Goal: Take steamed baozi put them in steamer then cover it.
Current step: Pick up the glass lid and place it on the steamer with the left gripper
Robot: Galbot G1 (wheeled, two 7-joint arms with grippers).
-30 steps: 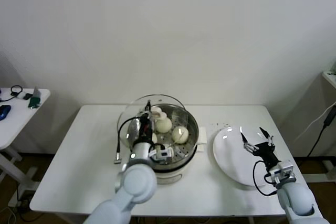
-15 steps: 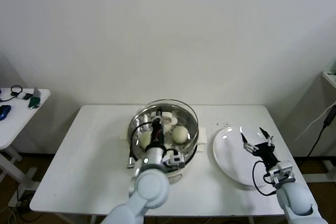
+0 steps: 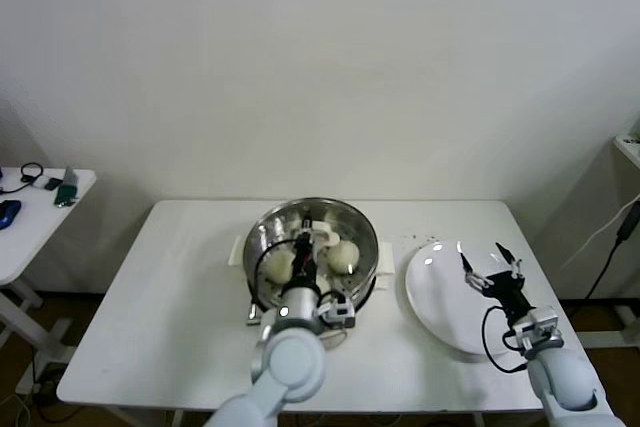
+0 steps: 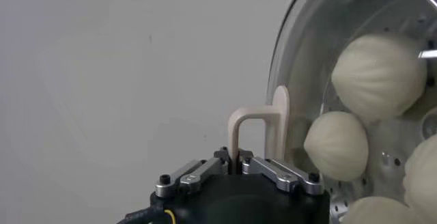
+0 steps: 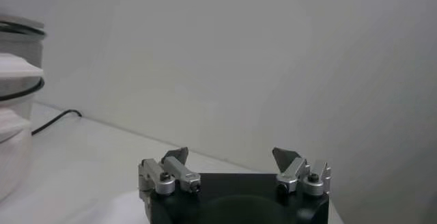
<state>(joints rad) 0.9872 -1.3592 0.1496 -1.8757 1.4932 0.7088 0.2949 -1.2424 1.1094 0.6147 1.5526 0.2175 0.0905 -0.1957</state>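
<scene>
The steel steamer [image 3: 366, 233] stands mid-table on its white base. The glass cover [image 3: 322, 214] lies over its mouth, lined up with the rim. My left gripper [image 3: 303, 251] is above the pot's centre, shut on the cover's cream handle [image 4: 262, 132]. In the left wrist view the gripper [image 4: 236, 161] pinches that handle's thin bar. Several cream baozi [image 4: 377, 74] show through the glass on the perforated tray [image 4: 395, 158]; two baozi [image 3: 343, 255] are plain in the head view. My right gripper [image 3: 490, 265] hovers open over the white plate [image 3: 440, 307], empty.
The plate lies right of the steamer near the table's right edge. A small side table [image 3: 40, 209] with gadgets stands at far left. From the right wrist view, the right gripper [image 5: 231, 158] faces the wall, with the steamer [image 5: 15, 89] off to one side.
My left gripper has carried the cover from a tilted position left of the pot's centre to level over the steamer. The right arm has not moved.
</scene>
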